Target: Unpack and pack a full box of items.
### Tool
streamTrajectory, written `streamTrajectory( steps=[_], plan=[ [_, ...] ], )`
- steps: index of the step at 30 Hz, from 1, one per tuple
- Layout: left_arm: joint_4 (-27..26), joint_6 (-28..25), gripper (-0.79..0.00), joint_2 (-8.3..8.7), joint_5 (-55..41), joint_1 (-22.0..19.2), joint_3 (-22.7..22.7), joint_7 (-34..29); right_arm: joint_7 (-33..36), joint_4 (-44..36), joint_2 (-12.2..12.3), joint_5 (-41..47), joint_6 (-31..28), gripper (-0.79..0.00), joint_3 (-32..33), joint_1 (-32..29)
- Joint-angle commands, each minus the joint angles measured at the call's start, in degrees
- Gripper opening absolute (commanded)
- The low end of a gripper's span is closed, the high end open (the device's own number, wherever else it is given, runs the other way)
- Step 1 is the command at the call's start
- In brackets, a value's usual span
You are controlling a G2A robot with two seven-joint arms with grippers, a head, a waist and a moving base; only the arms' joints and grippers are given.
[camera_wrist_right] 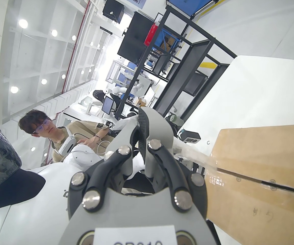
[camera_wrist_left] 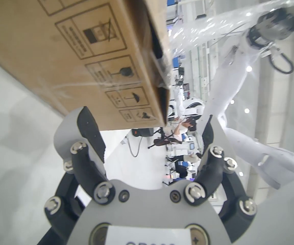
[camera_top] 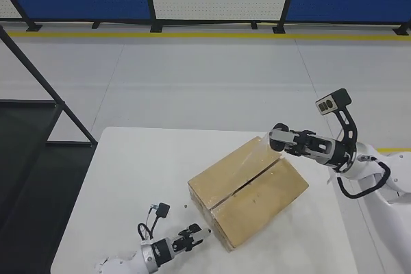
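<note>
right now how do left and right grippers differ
The left gripper has open, empty jaws; the right gripper has jaws shut on clear tape stretched from the box. The left gripper is at one end of the box, the right gripper at the opposite end. The left is beside it, the right raised above its top.

A black rack (camera_top: 20,157) stood off the tabletop (camera_top: 123,185), well beyond the left pincer (camera_top: 200,234). Far past the right pincer (camera_top: 272,140), a yellow line (camera_top: 192,34) crossed the pale floor (camera_top: 212,82) before blue panels (camera_top: 82,8).

White arms (camera_top: 397,171), black joints. Left hand (camera_wrist_left: 147,122) and right hand (camera_wrist_right: 142,128): grey plate, black links, silver screws, white label. Black cable (camera_top: 349,192) looped at wrist.
</note>
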Motion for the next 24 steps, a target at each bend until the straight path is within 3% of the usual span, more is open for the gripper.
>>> streamTrajectory(
  steps=[1, 6, 10, 18, 24],
  plan=[
    [0.0, 0.1, 0.000, -0.02, 0.0, 0.0, 0.0, 0.1, 0.0, 0.1, 0.0, -0.2, 0.2, -0.785, 0.0, 0.1],
    [-0.2, 0.0, 0.000, 0.01, 0.6, 0.0, 0.1, 0.1, 0.0, 0.1, 0.0, -0.2, 0.2, -0.785, 0.0, 0.1],
    [-2.8, -0.5, 0.000, 0.27, 9.9, 0.5, 2.3, 0.0, 0.0, 0.1, 0.0, -0.2, 0.2, -0.785, 0.0, 0.1],
    [-5.9, 0.1, 0.000, -0.28, 35.3, 3.1, 9.6, 17.3, 0.0, 0.1, 0.0, -0.2, 0.2, -0.785, 0.0, 0.1],
    [-5.1, 0.1, 0.000, -0.69, 50.3, 3.7, 14.5, 27.2, 0.0, 0.1, 0.0, -0.2, 0.2, -0.785, 0.0, 0.1]
  ],
)
